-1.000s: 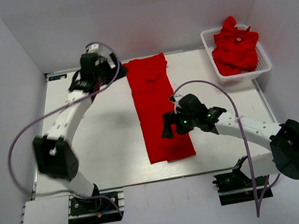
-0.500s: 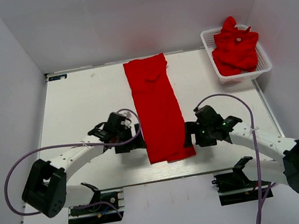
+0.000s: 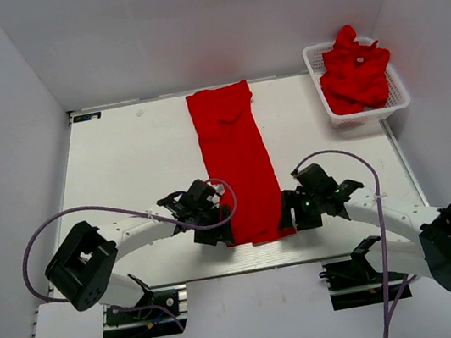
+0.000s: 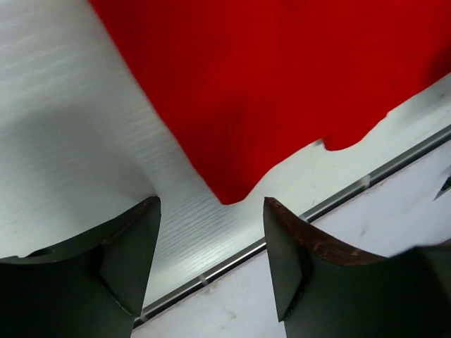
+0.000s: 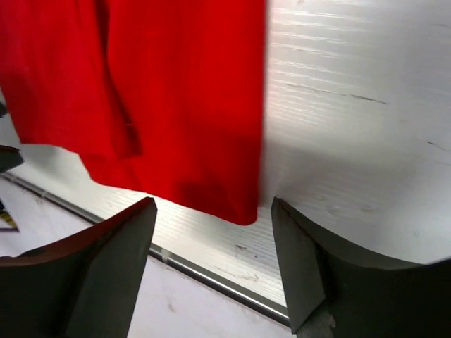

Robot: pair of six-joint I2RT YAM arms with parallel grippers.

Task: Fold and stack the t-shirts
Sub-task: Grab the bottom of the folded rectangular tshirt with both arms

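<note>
A red t-shirt lies folded into a long strip down the middle of the white table. My left gripper hangs open at the strip's near left corner, nothing between its fingers. My right gripper hangs open at the near right corner, also empty. Both wrist views show the red hem just beyond the fingertips. More red t-shirts are heaped in the white basket at the back right.
The table's near edge, with a metal rail, runs just on the near side of both grippers. Grey walls close in the left, back and right sides. Purple cables loop from both arms.
The left arm has swung from the table's far end down to the strip's near left corner. The right gripper has moved nearer, to the near right corner. Both sets of jaws have narrowed slightly.
</note>
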